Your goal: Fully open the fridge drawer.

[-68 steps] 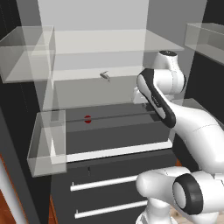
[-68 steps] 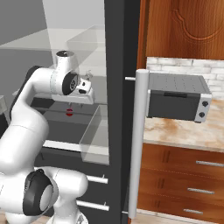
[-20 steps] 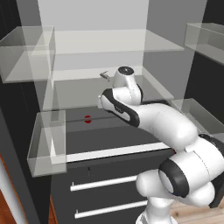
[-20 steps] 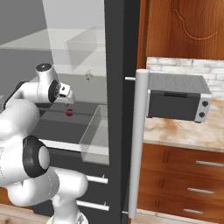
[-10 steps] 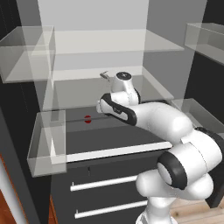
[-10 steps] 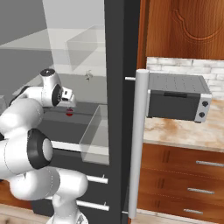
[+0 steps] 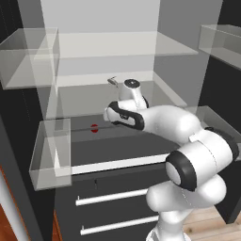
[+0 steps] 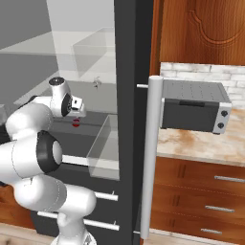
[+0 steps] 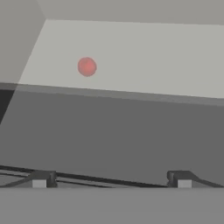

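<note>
The arm is folded forward and low into the open fridge, so that the gripper (image 9: 111, 179) is carried in close over the fridge drawer (image 7: 122, 146), the wide, shallow dark grey tray spanning the fridge's width just above the two dark fronts with white bar handles (image 7: 113, 196). The drawer is marked by a small red dot (image 7: 94, 127), which is seen in the hand view up and to the left of the line between the two fingertips (image 9: 43, 179), so the hand is judged to be aimed somewhat beside the mark rather than on it. The jaws are spread wide with nothing between them; no contact with the drawer can be made out. The drawer is flanked by clear side bins (image 7: 51, 153), and the approach is presumably kept between them so that they are not struck. In the right base view the wrist is seen just beside the red dot, over the drawer's front part. How far out the drawer stands cannot be told with certainty; pulling is judged not yet begun.
</note>
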